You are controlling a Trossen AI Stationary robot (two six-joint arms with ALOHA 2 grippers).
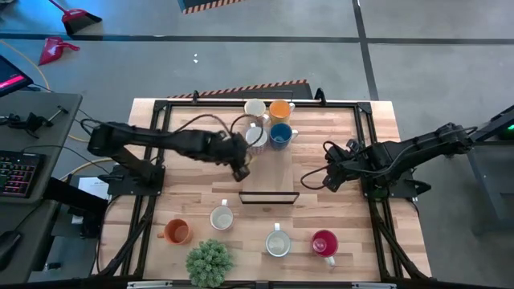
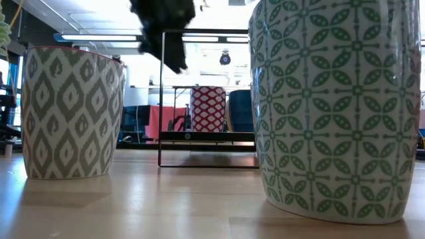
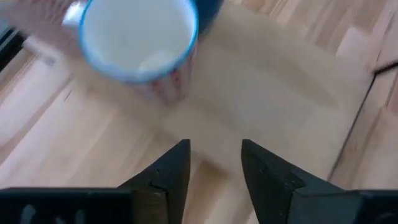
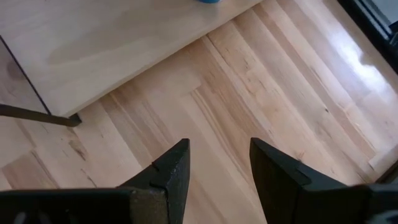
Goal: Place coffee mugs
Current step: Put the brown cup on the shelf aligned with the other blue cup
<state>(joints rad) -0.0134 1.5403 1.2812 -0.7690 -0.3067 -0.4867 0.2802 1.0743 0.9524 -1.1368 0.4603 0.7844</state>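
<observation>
Left gripper [image 1: 241, 171] empty, apart, just beside white mug [image 1: 256, 136]

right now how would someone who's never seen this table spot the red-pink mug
Start from the wooden table in the high view and go to the row of mugs along its near edge. The red-pink mug is the last one at the right end, beside a white mug; it's the only red one.

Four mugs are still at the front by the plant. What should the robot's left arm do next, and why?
Probably swing toward the front and reach for the white mug nearest it. The left tool is open and holds nothing, just in front of the four grouped mugs at the back, while the right tool waits, also open.
</observation>
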